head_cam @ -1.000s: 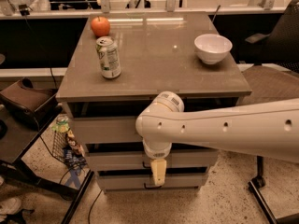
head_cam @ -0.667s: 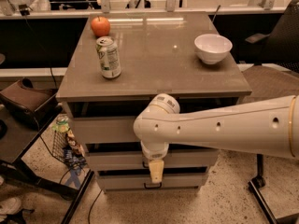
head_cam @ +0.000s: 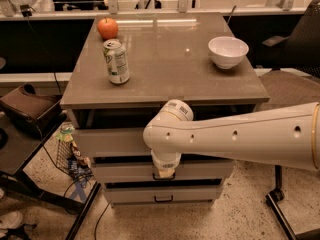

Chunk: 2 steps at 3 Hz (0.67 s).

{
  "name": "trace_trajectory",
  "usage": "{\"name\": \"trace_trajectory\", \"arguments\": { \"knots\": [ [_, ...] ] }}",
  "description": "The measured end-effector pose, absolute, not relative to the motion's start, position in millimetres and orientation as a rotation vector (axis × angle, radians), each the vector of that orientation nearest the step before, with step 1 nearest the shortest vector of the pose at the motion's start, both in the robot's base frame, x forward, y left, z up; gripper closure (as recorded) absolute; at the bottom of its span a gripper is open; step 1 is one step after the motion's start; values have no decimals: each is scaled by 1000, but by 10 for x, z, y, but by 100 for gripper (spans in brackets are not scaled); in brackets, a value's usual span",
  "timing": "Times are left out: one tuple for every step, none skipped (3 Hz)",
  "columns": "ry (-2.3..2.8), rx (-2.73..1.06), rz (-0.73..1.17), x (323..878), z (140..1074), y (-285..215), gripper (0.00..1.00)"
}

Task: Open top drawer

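Hanging down from the white arm (head_cam: 240, 134), the claw (head_cam: 164, 172) sits at the handle of the middle drawer, well below the desk (head_cam: 165, 69) top. I cannot tell if the claw is apart or together. An apple (head_cam: 107, 28), a can (head_cam: 116, 61) and a bowl (head_cam: 228, 51) stand on the desk.

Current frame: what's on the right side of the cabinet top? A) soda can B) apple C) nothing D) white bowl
D: the white bowl sits on the right of the cabinet top, with the apple and can on the left; the gripper hangs in front of the middle drawer.
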<state>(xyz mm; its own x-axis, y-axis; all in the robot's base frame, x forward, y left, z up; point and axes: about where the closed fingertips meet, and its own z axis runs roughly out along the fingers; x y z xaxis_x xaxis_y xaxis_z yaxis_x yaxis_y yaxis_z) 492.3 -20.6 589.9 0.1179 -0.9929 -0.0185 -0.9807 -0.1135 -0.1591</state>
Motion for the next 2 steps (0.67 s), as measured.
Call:
{"name": "trace_trajectory", "arguments": {
  "knots": [
    [1993,-2243,-136,4903,5914,-204,83],
    [1993,-2243,-136,4901,5914,-204,100]
  ]
}}
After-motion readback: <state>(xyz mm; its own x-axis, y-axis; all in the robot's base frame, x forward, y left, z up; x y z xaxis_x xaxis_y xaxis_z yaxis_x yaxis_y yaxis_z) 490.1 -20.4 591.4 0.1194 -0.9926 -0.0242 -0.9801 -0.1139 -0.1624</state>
